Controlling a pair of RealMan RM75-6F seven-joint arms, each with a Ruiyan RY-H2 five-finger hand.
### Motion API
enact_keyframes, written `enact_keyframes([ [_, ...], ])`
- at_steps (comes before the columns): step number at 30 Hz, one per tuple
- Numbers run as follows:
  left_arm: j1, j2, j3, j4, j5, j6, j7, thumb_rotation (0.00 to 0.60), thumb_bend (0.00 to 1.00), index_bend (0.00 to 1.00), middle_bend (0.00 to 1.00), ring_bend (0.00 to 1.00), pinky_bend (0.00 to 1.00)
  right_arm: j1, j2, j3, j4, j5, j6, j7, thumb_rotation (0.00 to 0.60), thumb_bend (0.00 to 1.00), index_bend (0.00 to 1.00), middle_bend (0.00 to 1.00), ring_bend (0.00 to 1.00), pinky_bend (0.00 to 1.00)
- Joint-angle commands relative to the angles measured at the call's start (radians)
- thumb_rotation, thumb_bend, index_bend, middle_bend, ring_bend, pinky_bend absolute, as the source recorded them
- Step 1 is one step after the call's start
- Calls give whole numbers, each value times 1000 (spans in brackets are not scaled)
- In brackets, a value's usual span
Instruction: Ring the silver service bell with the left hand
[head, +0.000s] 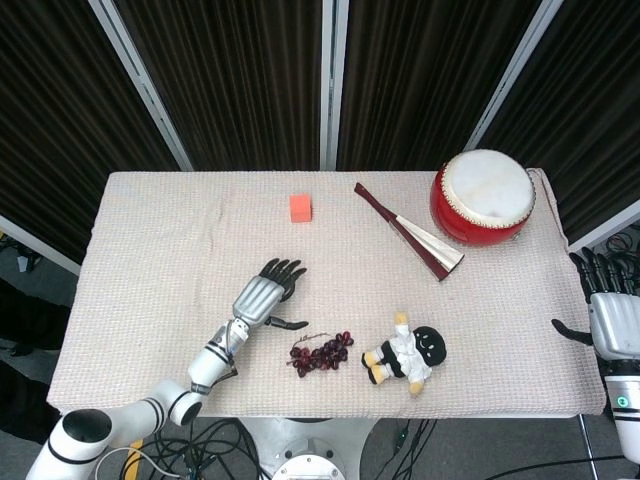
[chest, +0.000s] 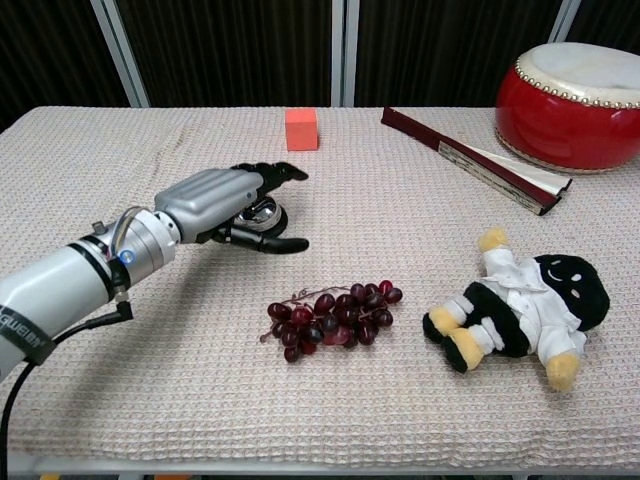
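The silver service bell stands on the cloth left of centre; only part of its shiny dome shows, under my left hand. My left hand lies palm down over it, fingers stretched forward and thumb out to the side, holding nothing. In the head view the left hand covers the bell almost completely. Whether the palm touches the bell cannot be told. My right hand hangs off the table's right edge, fingers apart and empty.
A bunch of dark grapes lies just right of the left hand, and a plush doll further right. An orange cube, a folded fan and a red drum stand at the back.
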Motion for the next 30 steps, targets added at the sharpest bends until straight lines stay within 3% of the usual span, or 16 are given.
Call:
enact_keyframes([
  [1, -16, 14, -27, -22, 8, 33, -7, 123, 0, 0, 0, 0, 0, 1, 1, 2, 2, 4, -6, 2, 600, 18, 0, 0, 0, 0],
  [11, 40, -18, 54, 23, -20, -62, -4, 125, 0, 0, 0, 0, 0, 11, -10, -1, 14, 7, -27, 2, 600, 18, 0, 0, 0, 0],
  [14, 26, -16, 30, 25, -12, -31, -10, 124, 0, 0, 0, 0, 0, 8, -6, 3, 12, 8, -17, 8, 600, 18, 0, 0, 0, 0],
  [18, -4, 7, -40, 0, 1, 69, -14, 121, 0, 0, 0, 0, 0, 3, 2, 7, 7, 6, -3, 15, 600, 18, 0, 0, 0, 0],
  [20, -10, 40, -82, -44, -8, 114, -5, 124, 0, 0, 0, 0, 0, 0, 8, 6, 0, 3, 2, 14, 600, 18, 0, 0, 0, 0],
  [23, 17, 123, -92, -146, -11, 158, 70, 124, 0, 0, 0, 0, 0, -4, 14, 4, -13, -8, 16, 12, 600, 18, 0, 0, 0, 0],
  [26, 99, 233, -60, -291, -32, 203, 180, 122, 0, 0, 0, 0, 0, -7, 13, 2, -16, -24, 35, 11, 600, 18, 0, 0, 0, 0],
  [30, 266, 414, 21, -506, -88, 292, 314, 123, 0, 0, 0, 0, 0, -15, 2, -8, -2, -44, 55, 26, 600, 18, 0, 0, 0, 0],
])
